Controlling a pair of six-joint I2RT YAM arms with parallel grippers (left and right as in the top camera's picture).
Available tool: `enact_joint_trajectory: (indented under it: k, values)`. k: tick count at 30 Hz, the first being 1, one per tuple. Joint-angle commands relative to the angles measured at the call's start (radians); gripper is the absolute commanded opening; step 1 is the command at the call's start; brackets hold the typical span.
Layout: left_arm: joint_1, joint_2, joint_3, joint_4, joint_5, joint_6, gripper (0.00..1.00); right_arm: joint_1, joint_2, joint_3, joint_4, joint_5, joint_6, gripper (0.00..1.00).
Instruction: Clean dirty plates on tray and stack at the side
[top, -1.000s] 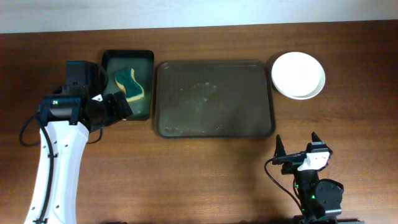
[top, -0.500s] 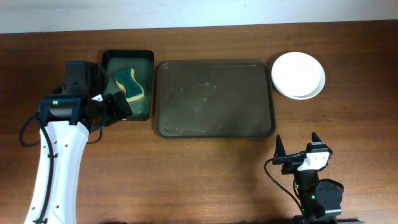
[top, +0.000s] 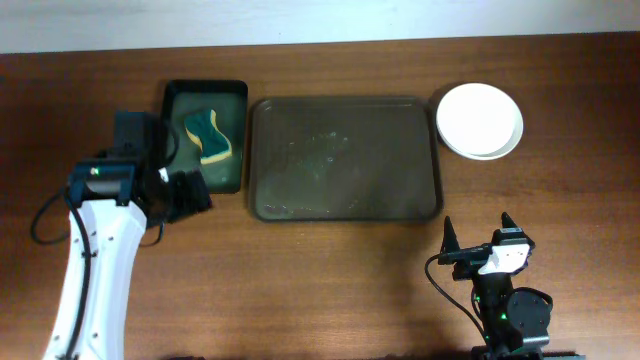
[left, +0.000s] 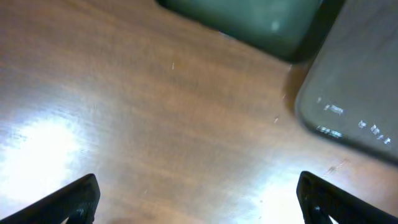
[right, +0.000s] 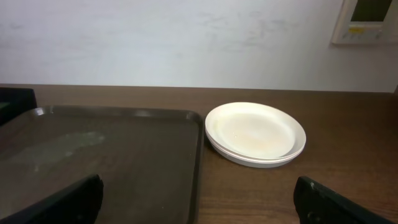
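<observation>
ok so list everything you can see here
table: one, brown wood, under everything
tray: one, dark brown, centre, no plates on it, faint smears
plates: one stack, at least two rims showing, white, on the table right of the tray
bin: one, black-green, left of the tray
sponge: one, yellow and green, inside the bin
left gripper: one, black, open, over bare table by the bin's near corner
right gripper: one, black, open, at the near edge, facing the tray and plates

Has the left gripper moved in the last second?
Yes. In the overhead view, the left gripper has pulled back off the bin, toward the near edge of the table.
</observation>
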Motion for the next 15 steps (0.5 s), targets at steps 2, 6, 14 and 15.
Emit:
enact_joint_trajectory:
  k: [2,6,14,15]
  values:
    - [-0.014,-0.232,-0.219,0.142,-0.005,0.112,1.00,-0.005,-0.010,-0.007,-0.005,0.016,0.001,0.98]
    - [-0.013,-0.512,-0.470,0.333,0.020,0.142,0.99,-0.005,-0.010,-0.007,-0.005,0.016,0.001,0.98]
    - [-0.013,-1.091,-0.823,0.576,0.019,0.161,0.99,-0.005,-0.010,-0.007,-0.005,0.016,0.001,0.98]
    - [-0.013,-1.133,-0.848,0.603,0.019,0.161,1.00,-0.005,-0.010,-0.007,-0.005,0.016,0.001,0.98]
